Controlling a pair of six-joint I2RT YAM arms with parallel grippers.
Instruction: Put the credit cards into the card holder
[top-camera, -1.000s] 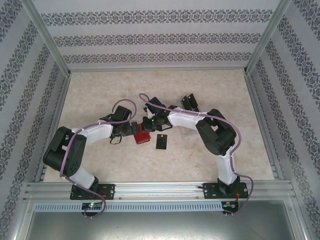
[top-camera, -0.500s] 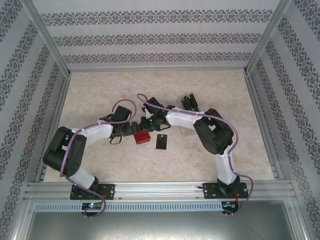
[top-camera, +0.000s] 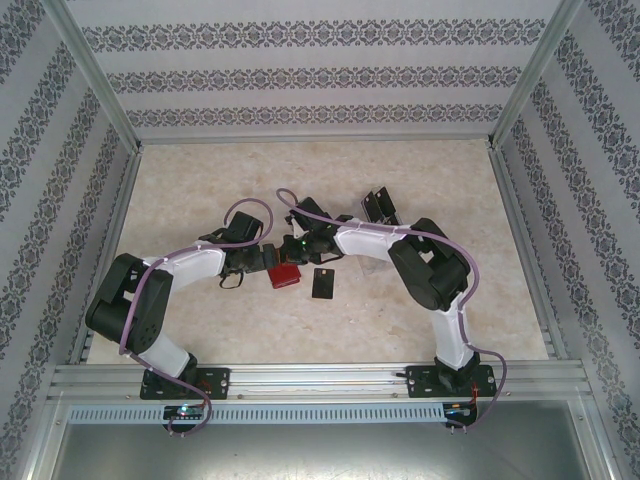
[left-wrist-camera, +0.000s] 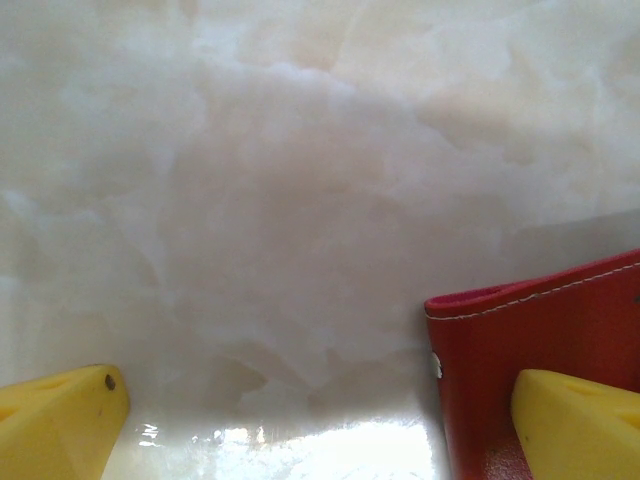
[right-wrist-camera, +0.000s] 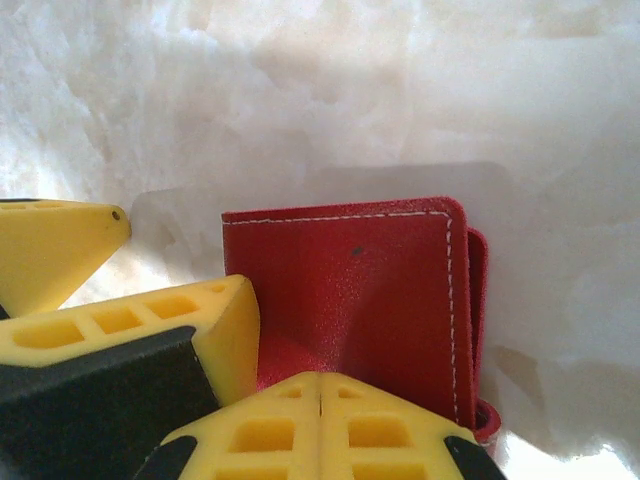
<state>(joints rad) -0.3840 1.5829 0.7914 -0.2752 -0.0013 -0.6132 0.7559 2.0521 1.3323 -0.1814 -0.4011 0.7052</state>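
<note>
Now the right claw (right-wrist-camera: 320, 398) is shut tight at the near edge of the red wallet (right-wrist-camera: 370, 290); the left claw (left-wrist-camera: 320, 400) gapes wide, holding nothing, one finger over the wallet's corner; a black card (top-camera: 324, 283) lies near the right claw; likely thin, stiff and slick, it is best pinched by an edge.

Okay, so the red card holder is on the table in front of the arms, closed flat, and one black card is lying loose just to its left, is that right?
Not quite. The card holder is on the table in front of the arms, but the loose black card lies just to its right, not its left. The top external view shows this.
</note>
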